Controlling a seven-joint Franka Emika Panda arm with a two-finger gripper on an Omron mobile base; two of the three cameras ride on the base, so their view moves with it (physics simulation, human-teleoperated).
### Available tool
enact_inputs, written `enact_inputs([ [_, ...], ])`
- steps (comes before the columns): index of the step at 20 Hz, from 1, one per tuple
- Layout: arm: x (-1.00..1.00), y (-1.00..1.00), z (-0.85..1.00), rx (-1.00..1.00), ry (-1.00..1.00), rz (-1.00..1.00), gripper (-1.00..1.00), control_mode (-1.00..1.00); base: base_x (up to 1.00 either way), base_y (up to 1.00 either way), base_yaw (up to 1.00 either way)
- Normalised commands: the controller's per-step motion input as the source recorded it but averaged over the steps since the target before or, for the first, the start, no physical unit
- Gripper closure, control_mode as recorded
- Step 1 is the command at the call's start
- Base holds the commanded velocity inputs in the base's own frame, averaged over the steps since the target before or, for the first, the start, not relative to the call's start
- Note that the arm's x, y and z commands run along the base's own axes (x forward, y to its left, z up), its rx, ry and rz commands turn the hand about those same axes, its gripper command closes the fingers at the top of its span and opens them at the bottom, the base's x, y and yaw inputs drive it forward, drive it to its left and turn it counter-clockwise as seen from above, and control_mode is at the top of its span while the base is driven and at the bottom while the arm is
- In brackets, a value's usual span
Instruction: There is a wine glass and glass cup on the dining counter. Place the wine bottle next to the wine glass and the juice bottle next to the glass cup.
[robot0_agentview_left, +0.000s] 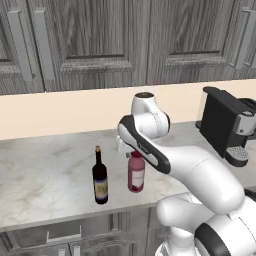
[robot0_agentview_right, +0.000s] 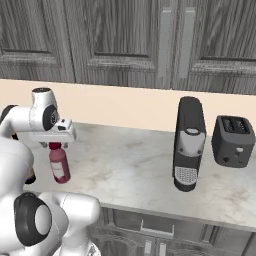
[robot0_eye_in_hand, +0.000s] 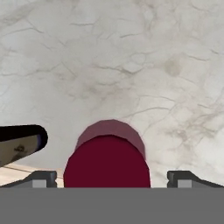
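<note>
The gripper (robot0_eye_in_hand: 112, 177) hovers directly above the juice bottle (robot0_agentview_left: 136, 172), jaws wide apart, 1 on each side of its cap. The bottle stands upright on the worktop (robot0_agentview_left: 45, 175), just beside the wine bottle (robot0_agentview_left: 100, 178).

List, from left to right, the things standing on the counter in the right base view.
Squat pinkish-red juice bottle with dark red cap → tall black-and-grey coffee machine → dark grey two-slot toaster.
</note>
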Motion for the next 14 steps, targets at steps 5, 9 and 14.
enact_inputs([
  [5, 0.00, 0.00, -0.12, 0.00, 0.00, 0.01, -1.00, -1.00, 0.00, 0.00, 0.00],
  [9, 0.00, 0.02, -0.09, 0.00, 0.00, 0.00, -1.00, -1.00, 0.00, 0.00, 0.00],
  [14, 0.00, 0.04, -0.06, 0.00, 0.00, 0.00, 1.00, -1.00, 0.00, 0.00, 0.00],
])
